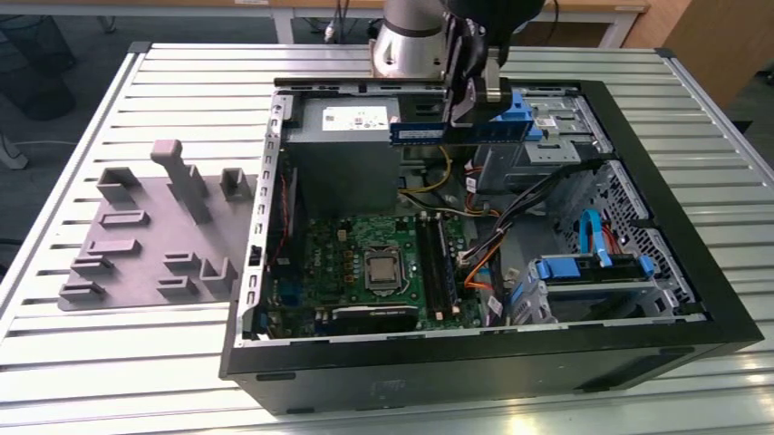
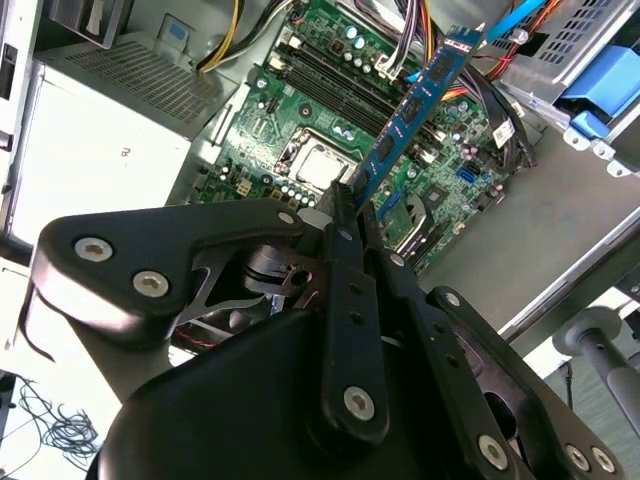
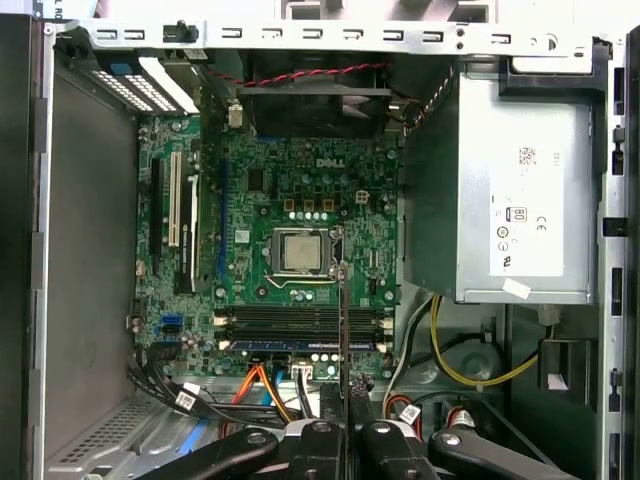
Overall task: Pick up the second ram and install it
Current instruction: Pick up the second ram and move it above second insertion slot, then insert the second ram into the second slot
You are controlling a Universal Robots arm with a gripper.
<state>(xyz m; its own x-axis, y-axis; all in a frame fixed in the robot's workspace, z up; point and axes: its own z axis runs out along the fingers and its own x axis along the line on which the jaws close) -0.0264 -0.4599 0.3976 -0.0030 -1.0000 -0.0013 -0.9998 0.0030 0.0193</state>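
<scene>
Slatted table [image 1: 181, 82] | end effector [image 1: 469, 116] pinches second ram [image 1: 418, 133] over case [image 1: 484, 349] | cables [image 1: 532, 195] beside slots [image 1: 436, 263]

Exterior view: slatted metal bench [image 1: 181, 91] carries an open black tower case [image 1: 423, 362]. Grey fixture plate [image 1: 133, 263] with upright holders lies on the bench at the case's 9 o'clock, just beside it. Inside: green motherboard [image 1: 351, 245], bare CPU [image 1: 383, 269] near its centre, black memory slots [image 1: 436, 263] at the CPU's 3 o'clock. Grey power supply [image 1: 339, 172] at the board's 12 o'clock, yellow wires [image 1: 445, 172] beside it. Blue drive latch [image 1: 586, 269] and blue flat cable [image 1: 595, 237] at the board's 3 o'clock. First wrist view: white expansion slots [image 3: 188, 215] on the board.
</scene>
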